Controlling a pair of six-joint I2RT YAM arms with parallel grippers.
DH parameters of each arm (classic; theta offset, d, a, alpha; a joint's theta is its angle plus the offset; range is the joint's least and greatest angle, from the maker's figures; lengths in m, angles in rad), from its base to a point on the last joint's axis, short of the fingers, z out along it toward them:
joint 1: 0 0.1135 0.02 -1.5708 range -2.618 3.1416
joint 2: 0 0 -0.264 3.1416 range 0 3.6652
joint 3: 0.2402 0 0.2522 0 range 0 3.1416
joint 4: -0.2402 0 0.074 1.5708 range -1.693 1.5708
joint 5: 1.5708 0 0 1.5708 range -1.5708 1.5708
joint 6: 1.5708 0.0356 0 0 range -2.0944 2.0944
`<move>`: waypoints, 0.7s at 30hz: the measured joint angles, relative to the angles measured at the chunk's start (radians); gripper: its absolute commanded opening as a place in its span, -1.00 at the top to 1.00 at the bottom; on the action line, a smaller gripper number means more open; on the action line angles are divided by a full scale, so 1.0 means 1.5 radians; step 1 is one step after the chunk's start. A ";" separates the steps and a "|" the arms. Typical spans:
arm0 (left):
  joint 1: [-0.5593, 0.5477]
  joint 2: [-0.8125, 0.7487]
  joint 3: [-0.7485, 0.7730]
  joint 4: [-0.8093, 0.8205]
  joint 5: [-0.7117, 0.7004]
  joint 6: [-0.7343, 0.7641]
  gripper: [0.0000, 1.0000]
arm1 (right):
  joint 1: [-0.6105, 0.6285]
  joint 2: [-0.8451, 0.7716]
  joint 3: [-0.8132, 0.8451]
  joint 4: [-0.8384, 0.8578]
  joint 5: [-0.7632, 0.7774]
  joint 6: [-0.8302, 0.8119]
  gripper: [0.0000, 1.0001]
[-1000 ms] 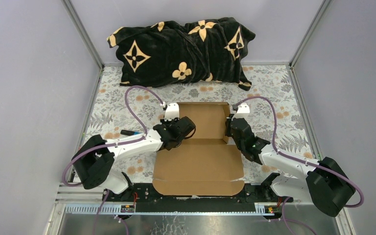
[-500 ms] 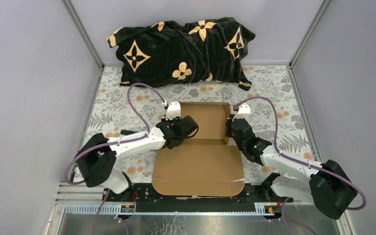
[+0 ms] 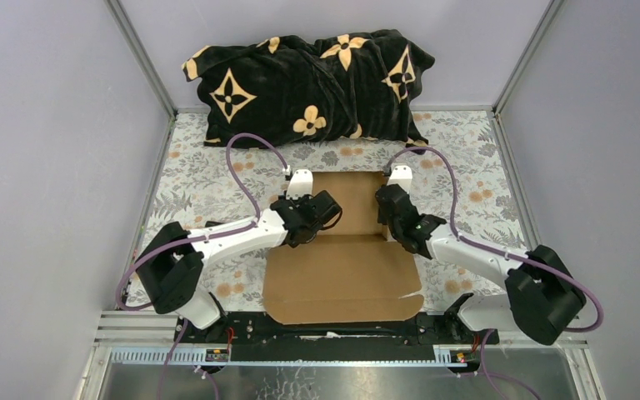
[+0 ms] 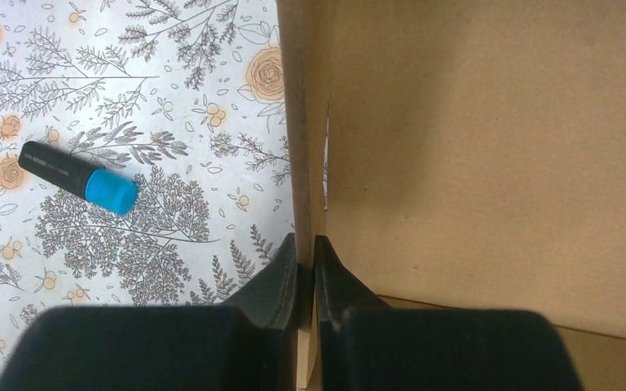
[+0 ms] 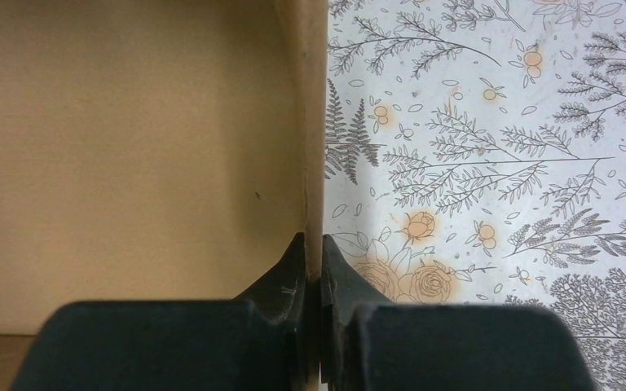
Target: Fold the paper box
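Centrally on the floral tabletop [image 3: 192, 171], between the two arms, the paper box [image 3: 342, 271] is laid with its far side flaps raised. The left flap's edge is pinched in the narrow jaws of the left end effector [image 4: 305, 243], and the right flap is clamped likewise by the right end effector [image 5: 314, 241]. A blue-capped marker [image 4: 79, 177] is seen lying left of the box.

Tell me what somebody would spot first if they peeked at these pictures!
Probably the big brown paper box lying open in the middle of the flowery table, with the left gripper and right gripper each pinching one of its raised side walls. Behind it, by the far wall, sits a plump black fabric bundle with golden flowers. A little blue-capped marker lies left of the box.
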 measured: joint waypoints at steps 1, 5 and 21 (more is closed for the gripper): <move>0.001 0.002 0.001 -0.001 0.003 0.002 0.99 | 0.000 0.015 0.016 -0.017 0.005 0.000 1.00; 0.002 0.004 0.002 -0.002 0.017 0.008 0.98 | 0.000 0.077 0.087 -0.093 0.025 -0.003 1.00; 0.035 0.059 0.029 0.014 0.083 0.042 0.91 | 0.000 0.235 0.269 -0.270 0.076 -0.047 1.00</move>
